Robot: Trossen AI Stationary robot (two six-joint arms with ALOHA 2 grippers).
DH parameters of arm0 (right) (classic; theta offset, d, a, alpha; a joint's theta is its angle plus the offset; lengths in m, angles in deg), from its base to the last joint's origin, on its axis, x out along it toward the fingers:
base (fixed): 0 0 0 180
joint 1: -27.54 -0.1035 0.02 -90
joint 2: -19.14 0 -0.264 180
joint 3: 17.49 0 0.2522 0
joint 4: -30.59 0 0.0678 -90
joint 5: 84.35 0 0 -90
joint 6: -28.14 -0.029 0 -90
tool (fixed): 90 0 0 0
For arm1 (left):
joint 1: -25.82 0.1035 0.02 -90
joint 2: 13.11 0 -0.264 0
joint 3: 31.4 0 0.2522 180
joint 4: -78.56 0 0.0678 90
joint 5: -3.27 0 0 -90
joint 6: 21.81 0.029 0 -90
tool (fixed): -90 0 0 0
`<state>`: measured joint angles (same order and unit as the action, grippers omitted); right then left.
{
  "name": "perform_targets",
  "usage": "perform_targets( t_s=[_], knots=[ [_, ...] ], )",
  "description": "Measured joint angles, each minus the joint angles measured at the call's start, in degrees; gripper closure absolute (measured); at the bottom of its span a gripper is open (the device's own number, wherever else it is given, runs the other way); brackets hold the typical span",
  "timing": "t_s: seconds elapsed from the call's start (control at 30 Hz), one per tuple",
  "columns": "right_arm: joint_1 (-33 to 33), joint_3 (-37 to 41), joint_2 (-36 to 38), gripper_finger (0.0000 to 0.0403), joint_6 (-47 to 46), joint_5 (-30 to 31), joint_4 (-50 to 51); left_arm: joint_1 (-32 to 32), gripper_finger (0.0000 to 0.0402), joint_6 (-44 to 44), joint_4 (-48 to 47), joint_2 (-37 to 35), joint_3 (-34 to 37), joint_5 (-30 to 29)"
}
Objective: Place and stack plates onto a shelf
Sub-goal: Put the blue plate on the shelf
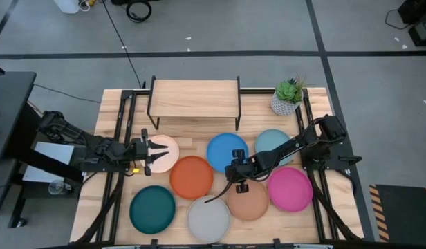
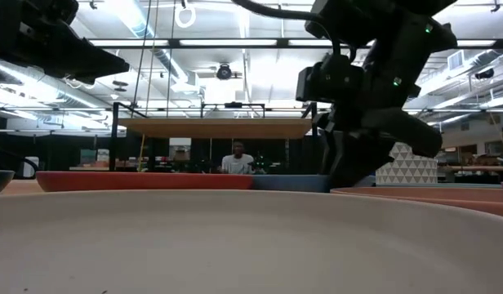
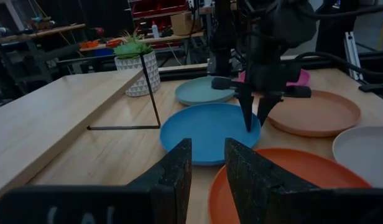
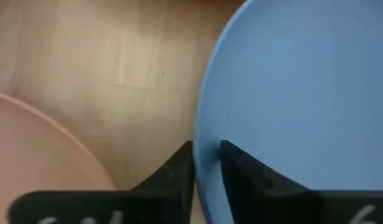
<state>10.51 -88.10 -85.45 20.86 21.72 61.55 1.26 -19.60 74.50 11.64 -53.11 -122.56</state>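
Right gripper (image 4: 206,163) pinches the rim of the blue plate (image 1: 227,151).

No brand or readable writing anywhere. The fingers straddle the rim, one inside and one outside, clamped on it; the salmon plate (image 1: 249,200) lies just beside them. The shelf (image 1: 195,97) stands beyond, near the back of the slatted wooden table (image 1: 109,114) (a potted plant (image 1: 289,96) next to it). Left gripper (image 1: 156,153) waits over the cream plate (image 1: 169,146), fingers slightly apart. A person (image 2: 237,158) sits in the workshop behind.
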Motion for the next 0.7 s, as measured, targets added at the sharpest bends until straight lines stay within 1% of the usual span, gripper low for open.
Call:
perform_targets(
  t_s=[0.1, 0.2, 0.3, 0.4, 0.5, 0.57, 0.7],
  knots=[
    [0.4, -0.7, 1.0, 0.0364, 0.4, -1.3, 1.6, 0.0, 0.0299, 0.0, 0.0, 0.0, 0.0, 0.0],
    [0.8, -3.0, 1.8, 0.0383, 2.1, -2.4, 4.4, 0.0, 0.0299, 1.0, 1.1, 0.0, 0.0, 0.0],
    [0.2, -7.5, 2.0, 0.0384, 4.6, -4.1, 9.6, 0.0, 0.0299, 3.2, 1.9, 0.0, 0.0, 0.0],
    [-0.8, -14.1, 2.0, 0.0377, 5.9, -4.6, 19.1, 0.0, 0.0299, 4.9, 2.2, 0.0, 0.0, 0.0],
    [-1.6, -20.0, 2.0, 0.0374, 7.5, -2.4, 26.6, 0.0, 0.0299, 5.7, 2.3, 0.0, 0.0, 0.0],
    [-2.0, -23.7, 2.0, 0.0375, 9.1, 0.5, 30.3, 0.0, 0.0299, 6.0, 2.1, 0.0, 0.0, 0.0],
    [-1.4, -29.1, 2.0, 0.0377, 12.9, 4.1, 34.6, 0.0, 0.0299, 6.0, 2.0, 0.0, 0.0, -0.1]
  ],
)
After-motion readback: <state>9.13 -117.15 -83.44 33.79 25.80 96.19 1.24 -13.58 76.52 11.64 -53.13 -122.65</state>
